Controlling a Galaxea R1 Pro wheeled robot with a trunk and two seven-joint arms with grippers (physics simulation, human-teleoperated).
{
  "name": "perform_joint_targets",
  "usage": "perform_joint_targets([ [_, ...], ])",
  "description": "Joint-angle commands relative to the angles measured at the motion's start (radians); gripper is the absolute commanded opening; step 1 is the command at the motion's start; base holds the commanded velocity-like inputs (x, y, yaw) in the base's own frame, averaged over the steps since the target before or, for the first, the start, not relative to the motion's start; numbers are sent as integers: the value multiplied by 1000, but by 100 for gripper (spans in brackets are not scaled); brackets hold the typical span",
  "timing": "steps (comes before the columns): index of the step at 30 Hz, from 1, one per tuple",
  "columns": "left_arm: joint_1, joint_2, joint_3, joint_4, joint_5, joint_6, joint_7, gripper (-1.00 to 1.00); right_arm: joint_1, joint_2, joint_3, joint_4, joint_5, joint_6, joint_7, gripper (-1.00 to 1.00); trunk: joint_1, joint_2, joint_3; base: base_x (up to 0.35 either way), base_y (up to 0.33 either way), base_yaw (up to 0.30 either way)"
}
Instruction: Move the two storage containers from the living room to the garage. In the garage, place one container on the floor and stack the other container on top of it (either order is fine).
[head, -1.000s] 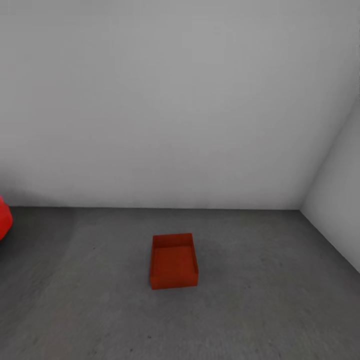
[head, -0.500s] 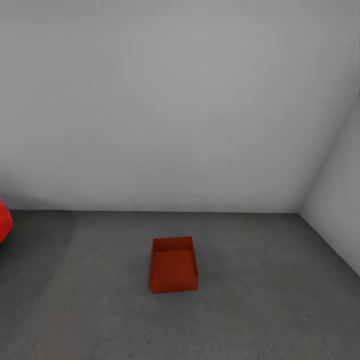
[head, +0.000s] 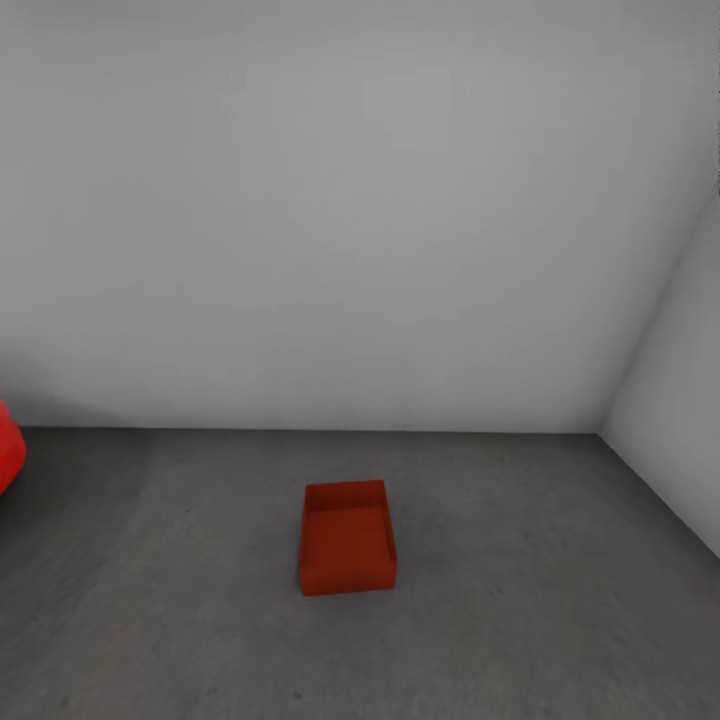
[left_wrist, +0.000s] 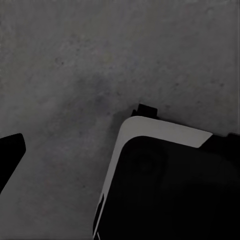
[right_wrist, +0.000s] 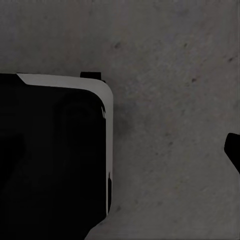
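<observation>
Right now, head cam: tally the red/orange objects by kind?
Orange-red storage container, open, on the concrete floor: 1
Glossy red car, sliver at the left edge: 1
Total: 2

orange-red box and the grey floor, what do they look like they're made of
The open orange-red rectangular box looks like plain matte plastic: even colour, thin straight walls and no grain, though a render leaves this unsure. The dark grey floor looks like rough, unpolished concrete: it is mottled, speckled and without shine.
</observation>
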Motion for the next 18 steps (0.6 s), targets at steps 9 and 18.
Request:
perform_joint_targets([
  [9,-1,-1,-6,1,8,-3,2,100,-1,0,8,3,-7,-5,-1,100,0,-1,13,0,0,0],
  [18,-1,-1,-5,1,8,-2,0,100,-1,0,8,3,-7,-4,-1,100,19,-36,12,0,0,0],
])
